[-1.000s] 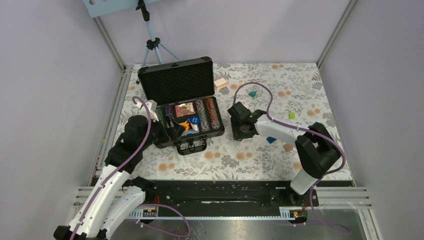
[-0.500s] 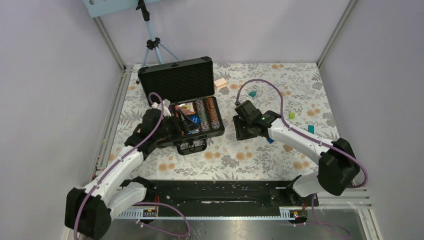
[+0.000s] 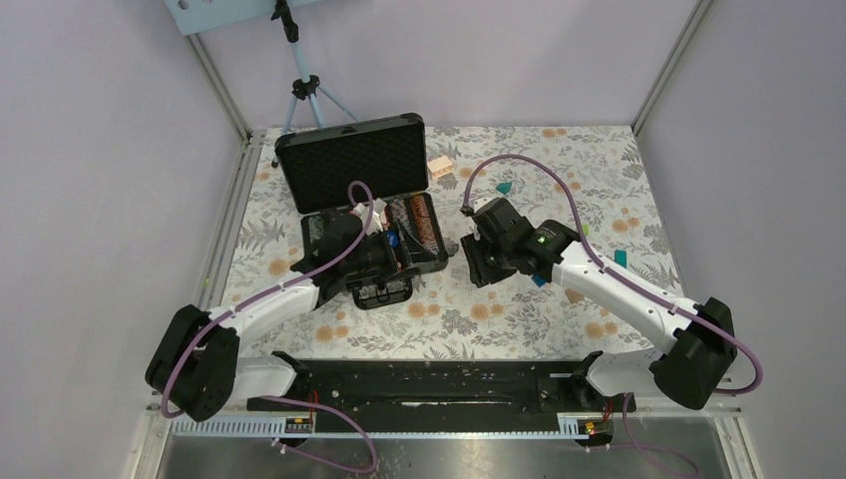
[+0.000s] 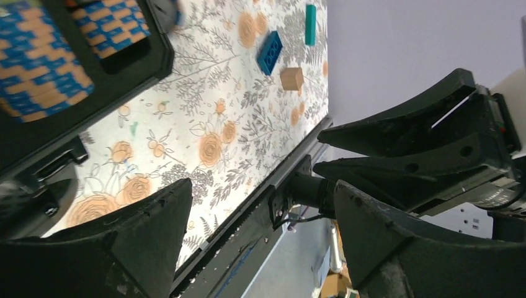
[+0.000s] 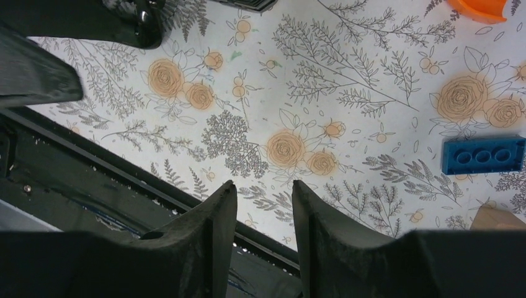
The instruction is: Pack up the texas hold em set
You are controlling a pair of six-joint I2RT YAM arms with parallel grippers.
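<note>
The black briefcase (image 3: 351,165) stands open at the back left, its lid up and showing foam. Rows of striped poker chips (image 3: 420,222) lie in its base; the card decks are hidden under my left arm. My left gripper (image 3: 387,259) hangs over the case's front edge, wide open and empty. In the left wrist view (image 4: 263,211) blue-and-orange chips (image 4: 37,68) show at the top left. My right gripper (image 3: 477,261) sits just right of the case, raised over the mat. In the right wrist view (image 5: 263,186) its fingers stand a narrow gap apart with nothing between them.
A tripod (image 3: 299,90) stands behind the case. A wooden block (image 3: 440,166), a teal block (image 3: 505,187), a green block (image 3: 582,231) and a blue brick (image 5: 484,155) lie on the floral mat. An orange curved block (image 5: 484,7) lies near the right gripper.
My left arm has swung right and stretched over the open case, covering the card decks. My right arm has swung its elbow out to the right, its gripper staying just right of the case.
</note>
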